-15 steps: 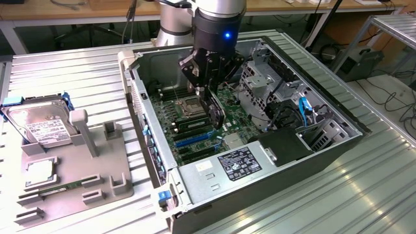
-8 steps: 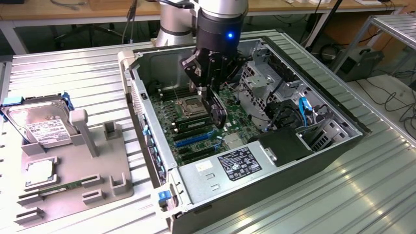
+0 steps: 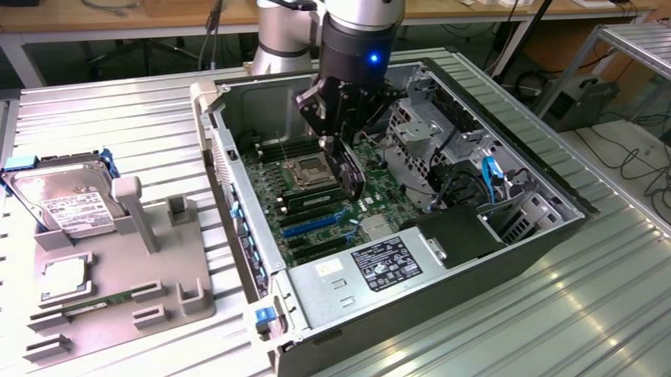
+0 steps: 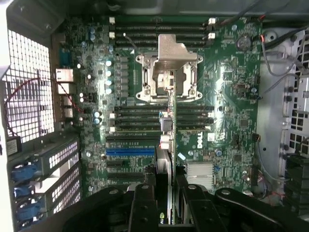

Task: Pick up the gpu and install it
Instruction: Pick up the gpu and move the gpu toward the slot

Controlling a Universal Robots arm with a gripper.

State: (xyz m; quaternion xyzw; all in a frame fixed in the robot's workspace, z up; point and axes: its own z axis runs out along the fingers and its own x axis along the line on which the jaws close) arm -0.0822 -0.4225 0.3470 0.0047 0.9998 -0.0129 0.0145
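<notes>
My gripper point(image 3: 338, 145) hangs inside the open computer case point(image 3: 524, 243), shut on the gpu point(image 3: 353, 177), a thin dark card held on edge. The card's lower end hovers just above the green motherboard point(image 3: 298, 216), near the CPU socket point(image 3: 314, 169). In the wrist view the gpu point(image 4: 166, 137) runs as a narrow strip from between my black fingers point(image 4: 144, 208) toward the socket point(image 4: 166, 72). It sits over the black slots, beside the blue expansion slot point(image 4: 130, 151). The gripper point(image 4: 166, 198) grips it from both sides.
A silver hard drive point(image 3: 63, 196) leans in a grey fixture point(image 3: 137, 267) at the exterior view's left, with a green memory stick point(image 3: 100, 305) lying on it. Inside the case are a power supply point(image 3: 367, 263), a drive cage point(image 3: 419, 129) and blue cables point(image 3: 488, 177).
</notes>
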